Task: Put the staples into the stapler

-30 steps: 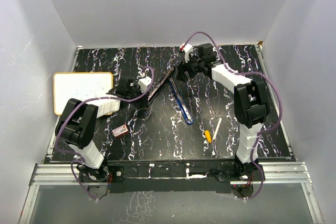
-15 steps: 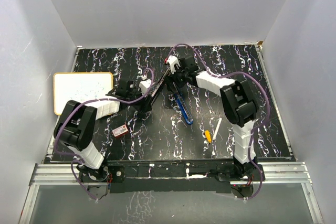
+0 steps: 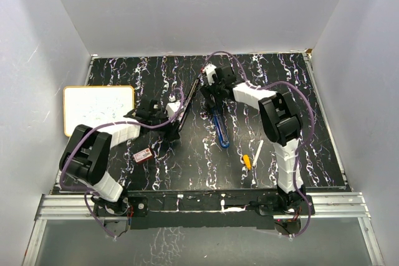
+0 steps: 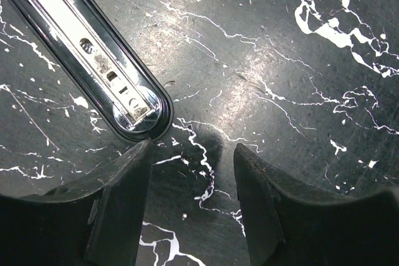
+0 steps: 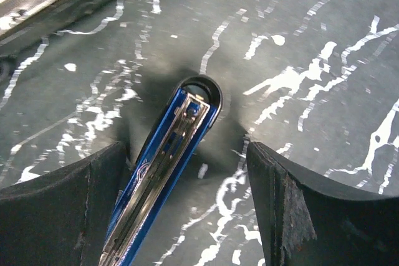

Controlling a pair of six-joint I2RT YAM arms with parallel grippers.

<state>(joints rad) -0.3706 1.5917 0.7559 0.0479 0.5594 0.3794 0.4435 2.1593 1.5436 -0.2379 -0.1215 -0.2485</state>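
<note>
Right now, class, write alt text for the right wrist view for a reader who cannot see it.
A blue stapler lies metal channel up on the black marbled table, its rounded end between the fingers of the open right claw. The claw grips nothing.

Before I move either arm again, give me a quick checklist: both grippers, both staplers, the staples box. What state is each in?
1. The left gripper is open and empty: ok.
2. The right gripper is open, with the blue stapler lying between its jaws, not clamped: ok.
3. The black stapler is opened, with its chrome channel facing up: ok.
4. Staples already in that channel: cannot tell.
5. The staples box lies on the table, in neither gripper: not ok.
6. Box opened: cannot tell.
</note>
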